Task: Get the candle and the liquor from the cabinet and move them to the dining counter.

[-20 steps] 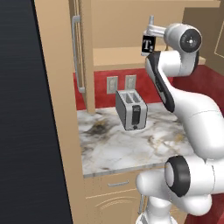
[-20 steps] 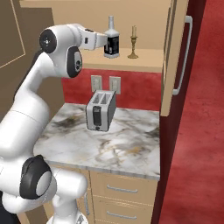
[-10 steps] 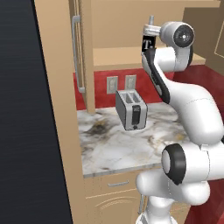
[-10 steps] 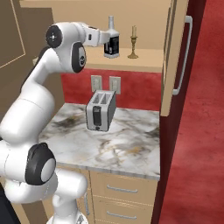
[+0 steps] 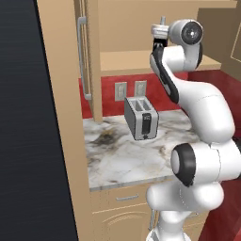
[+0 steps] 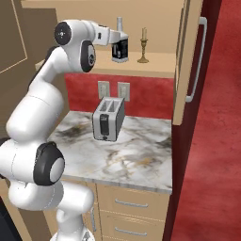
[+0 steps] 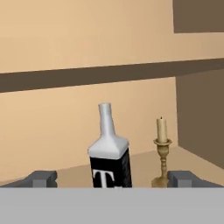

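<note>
So: toaster is parked on the small marble worktop below. Gripper is held level inside the cabinet, jaws spread wide, nothing grasped. The liquor is seen upright on the shelf between the fingertips. The candle is stood just to its right, apart from it.

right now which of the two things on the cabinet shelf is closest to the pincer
The liquor: the black square bottle with the white T, centred between the open pincer tips. The candle stands off to one side.
</note>
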{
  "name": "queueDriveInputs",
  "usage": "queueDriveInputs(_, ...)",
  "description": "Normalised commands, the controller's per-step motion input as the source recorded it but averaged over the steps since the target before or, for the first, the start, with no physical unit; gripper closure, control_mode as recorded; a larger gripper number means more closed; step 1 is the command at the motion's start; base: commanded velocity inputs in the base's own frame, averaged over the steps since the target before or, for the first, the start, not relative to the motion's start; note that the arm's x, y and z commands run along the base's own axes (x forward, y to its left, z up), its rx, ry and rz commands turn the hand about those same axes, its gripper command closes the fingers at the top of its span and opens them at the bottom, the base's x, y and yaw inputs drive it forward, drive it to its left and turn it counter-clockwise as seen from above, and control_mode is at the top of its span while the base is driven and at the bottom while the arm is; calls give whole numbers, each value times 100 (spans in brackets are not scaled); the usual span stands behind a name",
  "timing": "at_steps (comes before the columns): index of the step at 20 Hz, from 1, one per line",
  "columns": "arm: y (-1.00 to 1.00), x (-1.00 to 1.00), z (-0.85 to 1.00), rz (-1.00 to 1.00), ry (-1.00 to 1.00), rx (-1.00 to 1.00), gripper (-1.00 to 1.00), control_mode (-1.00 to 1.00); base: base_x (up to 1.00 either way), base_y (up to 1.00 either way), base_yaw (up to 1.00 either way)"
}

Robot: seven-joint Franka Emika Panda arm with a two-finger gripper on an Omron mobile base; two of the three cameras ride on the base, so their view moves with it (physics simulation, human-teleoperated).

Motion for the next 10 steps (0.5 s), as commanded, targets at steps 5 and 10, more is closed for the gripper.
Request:
queueDriveInputs(5,0,22,6,0,-1,-4,-100,-100,0,0,0)
queueDriveInputs(10,0,28,0,0,0,-3,-100,-100,0,0,0)
